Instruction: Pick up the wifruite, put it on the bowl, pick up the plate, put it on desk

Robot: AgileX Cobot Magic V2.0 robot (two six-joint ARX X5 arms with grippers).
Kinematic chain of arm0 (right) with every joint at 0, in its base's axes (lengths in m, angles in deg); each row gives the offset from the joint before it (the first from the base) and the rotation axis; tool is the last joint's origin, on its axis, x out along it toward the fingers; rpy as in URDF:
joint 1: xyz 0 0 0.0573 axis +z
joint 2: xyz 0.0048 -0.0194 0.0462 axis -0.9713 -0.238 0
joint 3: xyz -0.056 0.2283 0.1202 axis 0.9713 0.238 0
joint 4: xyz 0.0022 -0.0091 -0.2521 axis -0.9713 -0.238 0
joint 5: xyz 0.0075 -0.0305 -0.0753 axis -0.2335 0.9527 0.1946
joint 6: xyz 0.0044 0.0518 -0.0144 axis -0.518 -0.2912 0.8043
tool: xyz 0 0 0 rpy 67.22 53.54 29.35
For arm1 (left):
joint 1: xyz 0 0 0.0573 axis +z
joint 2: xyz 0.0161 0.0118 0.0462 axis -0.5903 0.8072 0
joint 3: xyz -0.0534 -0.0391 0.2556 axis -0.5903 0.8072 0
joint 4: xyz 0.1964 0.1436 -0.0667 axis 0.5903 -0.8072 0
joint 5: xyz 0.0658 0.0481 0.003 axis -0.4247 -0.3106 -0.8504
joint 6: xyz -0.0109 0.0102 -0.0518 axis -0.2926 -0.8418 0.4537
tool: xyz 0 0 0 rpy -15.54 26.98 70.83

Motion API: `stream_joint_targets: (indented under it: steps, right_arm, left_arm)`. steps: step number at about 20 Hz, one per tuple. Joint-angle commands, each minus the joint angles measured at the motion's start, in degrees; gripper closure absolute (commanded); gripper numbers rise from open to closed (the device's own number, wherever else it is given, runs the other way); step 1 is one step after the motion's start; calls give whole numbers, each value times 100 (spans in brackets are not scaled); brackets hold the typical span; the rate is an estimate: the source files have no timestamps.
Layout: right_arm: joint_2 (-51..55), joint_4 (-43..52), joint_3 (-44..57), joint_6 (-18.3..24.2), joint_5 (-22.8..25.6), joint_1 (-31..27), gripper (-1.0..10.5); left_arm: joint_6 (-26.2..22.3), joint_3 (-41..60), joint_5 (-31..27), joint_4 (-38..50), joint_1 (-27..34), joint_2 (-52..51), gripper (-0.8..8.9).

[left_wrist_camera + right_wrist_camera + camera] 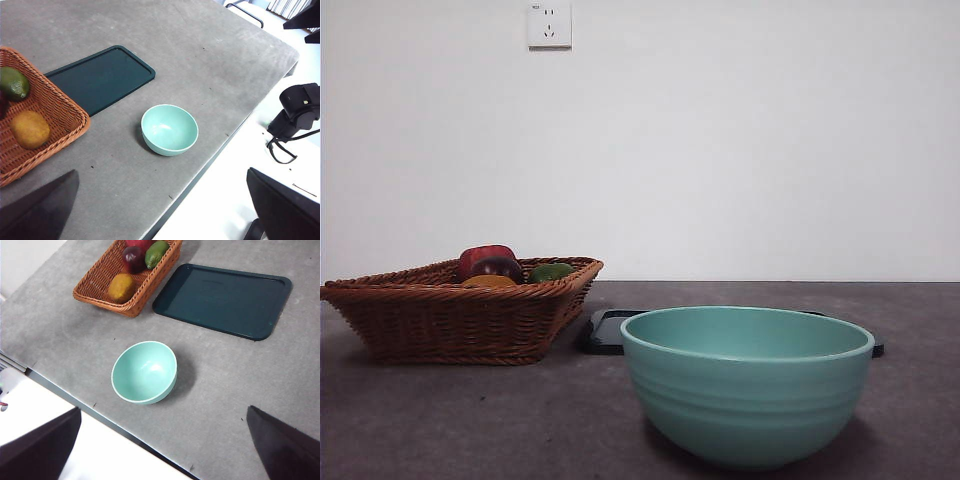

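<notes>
The orange-brown wifruite [488, 281] [30, 129] [121, 287] lies in a wicker basket [450, 320] at the left. The empty mint-green bowl [747, 385] [169, 129] [144, 372] stands upright on the desk [470, 420] near its front edge. A flat dark green rectangular plate [605, 332] [100, 77] [222, 300] lies on the desk behind the bowl, next to the basket. My left gripper [161, 171] and right gripper [164, 409] are both open, empty and high above the desk. Neither shows in the front view.
The basket [75, 125] [102, 301] also holds a green fruit [551, 271] [13, 83] [156, 253], a dark red-purple fruit [498, 266] [133, 256] and a red fruit [480, 255]. The desk's front edge runs close to the bowl. A wall socket [549, 24] is on the white wall.
</notes>
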Motion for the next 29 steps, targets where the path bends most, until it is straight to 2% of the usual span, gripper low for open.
stream_joint_targets:
  steps: [1, 3, 4, 5, 6, 7, 8, 22, 25, 29]
  right_arm:
    - [-7, 83, -87, -57, 83, 50, 335]
    - [-7, 162, -87, -76, 83, 50, 338]
    - [-7, 164, -87, -74, 66, 50, 391]
    - [-7, 153, -87, -68, 63, 50, 559]
    - [-7, 151, -87, -61, 63, 50, 799]
    - [-7, 157, -87, -59, 66, 50, 959]
    - [-7, 179, -87, -61, 79, 50, 933]
    - [-7, 310, -87, -61, 109, 50, 933]
    - [-7, 310, -87, -61, 109, 50, 933]
    - [-7, 310, -87, -61, 111, 50, 933]
  left_arm:
    - [33, -76, 17, 59, -48, 24, 133]
    - [33, -76, 17, 59, -48, 24, 206]
    - [31, -76, 17, 59, -48, 24, 301]
    - [33, -76, 17, 57, -48, 24, 453]
    - [31, -76, 17, 57, -48, 24, 647]
    - [24, -76, 17, 61, -48, 24, 820]
    - [33, -76, 17, 61, -48, 24, 794]
    - [33, -74, 17, 52, -22, 22, 794]
    - [33, -72, 17, 52, 409, -15, 794]
    - [-11, 103, 17, 72, 1665, -24, 794]
